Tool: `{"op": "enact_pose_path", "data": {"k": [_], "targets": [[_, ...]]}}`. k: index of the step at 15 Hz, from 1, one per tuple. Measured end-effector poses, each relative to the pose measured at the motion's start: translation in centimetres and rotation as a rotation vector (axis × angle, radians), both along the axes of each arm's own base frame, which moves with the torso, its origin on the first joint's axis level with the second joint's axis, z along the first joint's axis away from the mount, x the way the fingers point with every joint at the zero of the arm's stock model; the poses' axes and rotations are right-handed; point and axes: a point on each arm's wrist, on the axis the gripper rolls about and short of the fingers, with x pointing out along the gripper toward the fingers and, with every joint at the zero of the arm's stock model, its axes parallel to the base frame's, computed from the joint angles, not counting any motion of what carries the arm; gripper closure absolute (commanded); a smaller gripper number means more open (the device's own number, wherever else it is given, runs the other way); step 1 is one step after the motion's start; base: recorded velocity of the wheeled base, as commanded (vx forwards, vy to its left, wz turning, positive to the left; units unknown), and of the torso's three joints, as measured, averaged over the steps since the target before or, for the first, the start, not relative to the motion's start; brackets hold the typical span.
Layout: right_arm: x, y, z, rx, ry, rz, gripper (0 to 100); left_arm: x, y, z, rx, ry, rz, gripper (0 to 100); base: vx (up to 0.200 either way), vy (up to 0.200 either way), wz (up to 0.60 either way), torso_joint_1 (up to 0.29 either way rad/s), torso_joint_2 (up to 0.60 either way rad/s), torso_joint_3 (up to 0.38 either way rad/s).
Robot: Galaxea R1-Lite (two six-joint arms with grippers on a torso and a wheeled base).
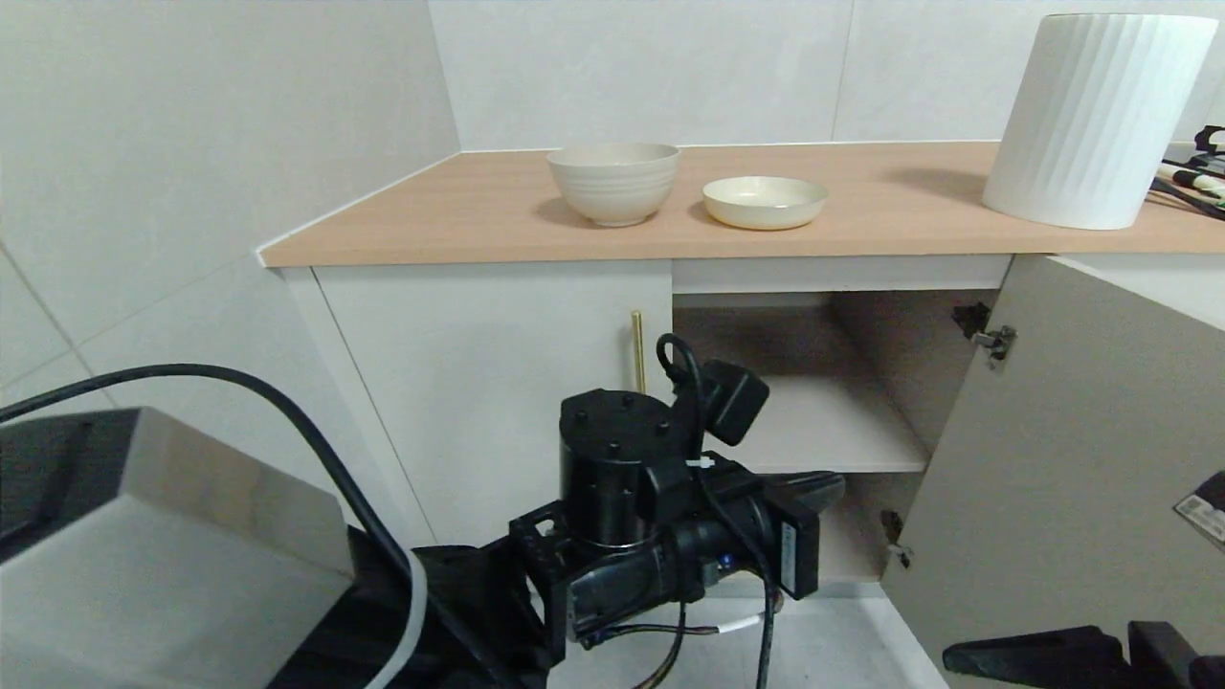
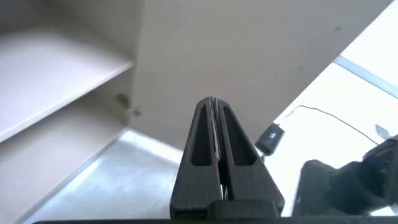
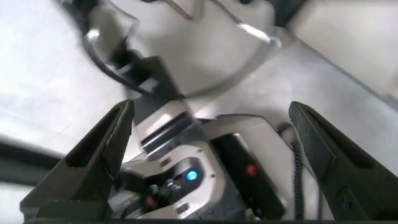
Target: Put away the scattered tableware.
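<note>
A ribbed cream bowl and a shallow cream dish stand side by side on the wooden countertop. Below them the cabinet's right door hangs open, baring an inner shelf. My left gripper is low in front of the open compartment, shut with nothing between its fingers. Well below the counter, by the open door, my right gripper stands open and holds nothing.
A tall white ribbed cylinder stands on the counter at the right, with dark utensils beside it. The left cabinet door is closed and has a brass handle. Tiled walls close the corner at left and behind.
</note>
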Motion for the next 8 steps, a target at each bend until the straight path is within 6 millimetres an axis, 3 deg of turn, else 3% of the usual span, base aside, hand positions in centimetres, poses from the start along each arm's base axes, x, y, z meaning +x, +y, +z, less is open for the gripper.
{"op": "enact_pose_path", "data": {"k": [3,8], "targets": [[1.3,0.7,0.2,-0.037,-0.010,-0.122,0,0.9,4.5,0.9,0.026,0.007,0.100,100,0.000,0.000,0.00,0.000,0.00,0.000],[2.8,1.8,1.5,-0.121,0.022,-0.209,0,0.8,14.3,3.9,0.068,-0.003,0.332,100,0.000,0.000,0.00,0.000,0.00,0.000]]}}
